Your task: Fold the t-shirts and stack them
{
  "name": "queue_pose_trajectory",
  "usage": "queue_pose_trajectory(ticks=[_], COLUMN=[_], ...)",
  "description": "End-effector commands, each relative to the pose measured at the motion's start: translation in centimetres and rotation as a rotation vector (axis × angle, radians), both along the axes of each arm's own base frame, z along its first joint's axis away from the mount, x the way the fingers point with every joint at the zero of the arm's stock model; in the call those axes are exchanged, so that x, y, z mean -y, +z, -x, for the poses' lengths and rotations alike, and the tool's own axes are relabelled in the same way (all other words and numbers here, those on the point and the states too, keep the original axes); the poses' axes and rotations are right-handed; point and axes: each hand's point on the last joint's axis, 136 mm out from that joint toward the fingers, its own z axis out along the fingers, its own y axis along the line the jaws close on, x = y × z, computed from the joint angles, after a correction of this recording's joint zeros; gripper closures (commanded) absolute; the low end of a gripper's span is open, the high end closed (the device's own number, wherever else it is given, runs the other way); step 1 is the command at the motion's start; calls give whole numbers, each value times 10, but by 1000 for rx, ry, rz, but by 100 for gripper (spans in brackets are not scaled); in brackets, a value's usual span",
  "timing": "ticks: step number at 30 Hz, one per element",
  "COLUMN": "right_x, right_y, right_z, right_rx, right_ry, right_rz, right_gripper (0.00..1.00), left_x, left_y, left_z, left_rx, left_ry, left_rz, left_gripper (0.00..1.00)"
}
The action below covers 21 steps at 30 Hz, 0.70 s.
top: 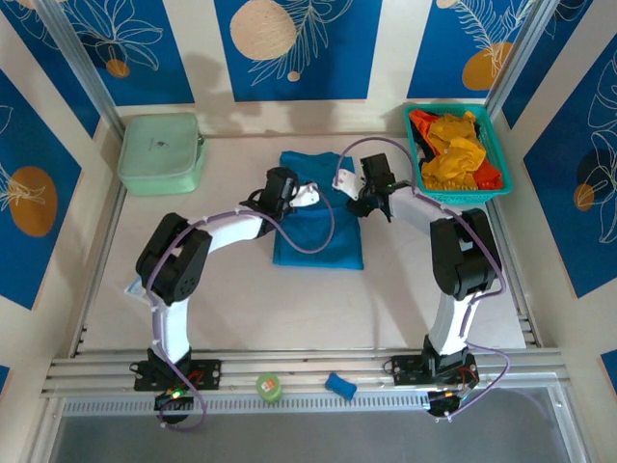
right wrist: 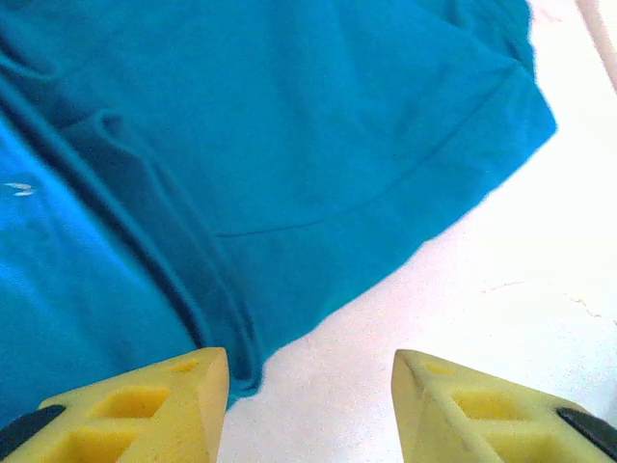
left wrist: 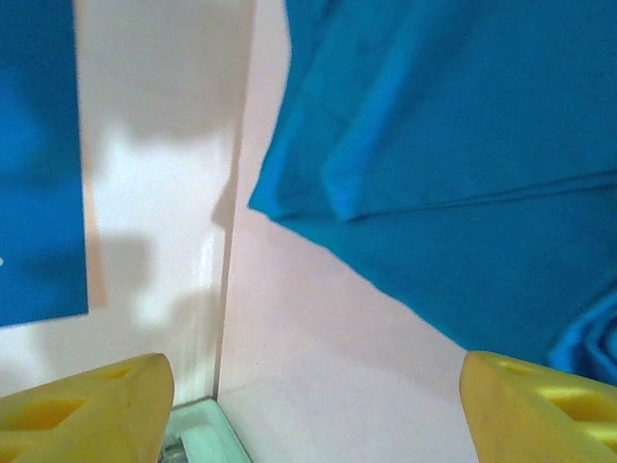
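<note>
Hovering empty over the blue t-shirt (top: 318,241).
Left gripper (left wrist: 308,415) wide, right gripper (right wrist: 304,410) narrower; you needed even pinches on its 9 and 3 o'clock edges.

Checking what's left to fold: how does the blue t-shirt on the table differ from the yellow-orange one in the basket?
The blue t-shirt lies flat in a rough rectangle with layers folded over, while the yellow-orange t-shirt is crumpled in a heap. The blue t-shirt rests in the middle of the table; the yellow-orange t-shirt sits in the teal basket at the far right corner. Both are plain, single-coloured cloth.
</note>
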Motion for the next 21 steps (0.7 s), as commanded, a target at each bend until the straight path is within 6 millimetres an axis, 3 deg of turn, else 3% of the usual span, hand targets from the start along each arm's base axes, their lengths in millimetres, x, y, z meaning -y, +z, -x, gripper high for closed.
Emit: queue_pose_trajectory(ticks=[1, 4, 8, 12, 15, 17, 21], right_x=[5, 6, 15, 25, 26, 21, 9], right_y=[49, 66, 90, 123, 146, 154, 156], right_z=[-17, -8, 9, 39, 69, 94, 147], right_rx=[134, 161, 189, 220, 246, 262, 253], right_ry=[-63, -54, -54, -4, 85, 190, 418], right_rz=[-73, -129, -160, -205, -230, -216, -172], right_gripper=[51, 51, 51, 50, 47, 45, 40], left_x=[-16, -33, -68, -110, -138, -134, -87], left_y=[56, 80, 127, 172, 194, 199, 203], left_z=[-13, -10, -3, 10, 18, 26, 69], left_rx=[122, 166, 259, 329, 344, 294, 134], left_ry=[103, 159, 256, 336, 400, 353, 6], left_rz=[160, 254, 440, 641, 736, 742, 713], left_gripper=[21, 19, 13, 5, 1, 1, 1])
